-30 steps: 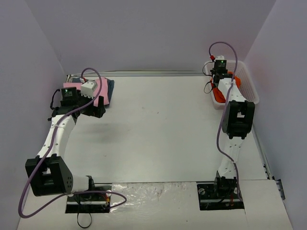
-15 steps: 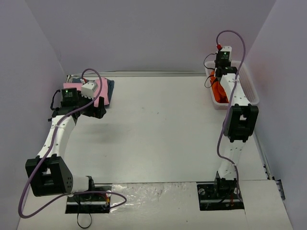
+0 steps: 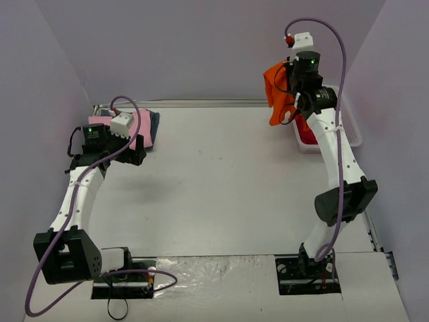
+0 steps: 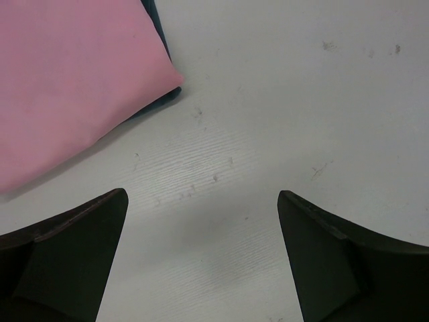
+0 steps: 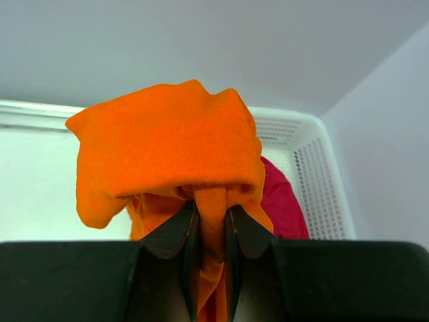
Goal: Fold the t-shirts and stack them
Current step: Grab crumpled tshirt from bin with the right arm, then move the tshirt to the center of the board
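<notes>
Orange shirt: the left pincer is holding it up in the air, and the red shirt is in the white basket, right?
Nearly. It is the right pincer that holds the orange shirt up in the air; the right wrist view shows the cloth pinched between its jaws. The left pincer is open and holds nothing. The red shirt is in the white basket.

I'm looking at a pale white table (image 3: 214, 188), lightly scuffed, boxed in by plain lilac panels: a back wall (image 3: 188, 47) at 12 o'clock, a side wall (image 3: 27, 121) at 9 and another wall (image 3: 399, 134) at 3. A metal rail (image 3: 201, 103) runs along the table's far edge, and crinkled shiny film (image 3: 214, 267) lies at 6. The light is soft and even.
</notes>
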Available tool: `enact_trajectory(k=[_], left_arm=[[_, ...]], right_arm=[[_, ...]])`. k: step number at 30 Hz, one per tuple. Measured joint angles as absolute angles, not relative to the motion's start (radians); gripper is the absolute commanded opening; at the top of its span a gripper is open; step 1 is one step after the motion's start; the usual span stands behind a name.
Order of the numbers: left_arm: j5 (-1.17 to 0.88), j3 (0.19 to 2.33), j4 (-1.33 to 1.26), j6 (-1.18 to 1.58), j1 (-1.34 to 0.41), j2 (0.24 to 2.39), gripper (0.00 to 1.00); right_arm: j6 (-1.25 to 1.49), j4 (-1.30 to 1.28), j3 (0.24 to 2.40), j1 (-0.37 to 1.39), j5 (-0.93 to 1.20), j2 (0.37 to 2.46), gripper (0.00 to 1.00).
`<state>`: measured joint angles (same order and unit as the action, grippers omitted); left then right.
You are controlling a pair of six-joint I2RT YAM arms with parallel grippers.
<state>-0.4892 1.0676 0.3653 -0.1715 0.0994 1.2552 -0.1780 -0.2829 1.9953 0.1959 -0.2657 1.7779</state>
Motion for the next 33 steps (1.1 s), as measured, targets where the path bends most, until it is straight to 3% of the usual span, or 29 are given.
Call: enact_trajectory(k=[7, 9, 10, 11, 14, 22, 33], left_arm=[[-0.509, 1.068, 0.363, -0.172, 0.1, 1.253, 0.94], [-0.522, 1.068, 0.364, -0.172, 0.1, 1.251, 0.94], [-0.529, 1.068, 0.364, -0.173, 0.1, 1.251, 0.94], [-0.535, 1.068, 0.364, -0.173, 0.1, 1.251, 0.94], [-0.553, 1.068, 0.369, -0.176, 0.101, 1.251, 0.94], [-0.596, 1.068, 0.373, -0.18, 0.106, 1.24, 0.94], [-0.697, 1.109, 0.458, -0.225, 0.075, 1.321, 1.0]], right_arm=[[-0.241, -0.396, 1.984, 0.3, -0.035, 1.606, 0.0], [-0.252, -0.432, 1.943, 0.31, 0.091, 1.53, 0.54], [-0.263, -0.443, 1.923, 0.31, 0.144, 1.496, 0.73], [-0.282, -0.461, 1.897, 0.31, 0.205, 1.459, 0.83], [-0.359, -0.537, 1.836, 0.31, 0.352, 1.389, 0.95], [-0.496, -0.698, 1.612, 0.314, 0.454, 1.375, 0.95], [-0.539, -0.707, 1.422, 0.317, 0.461, 1.415, 0.84]])
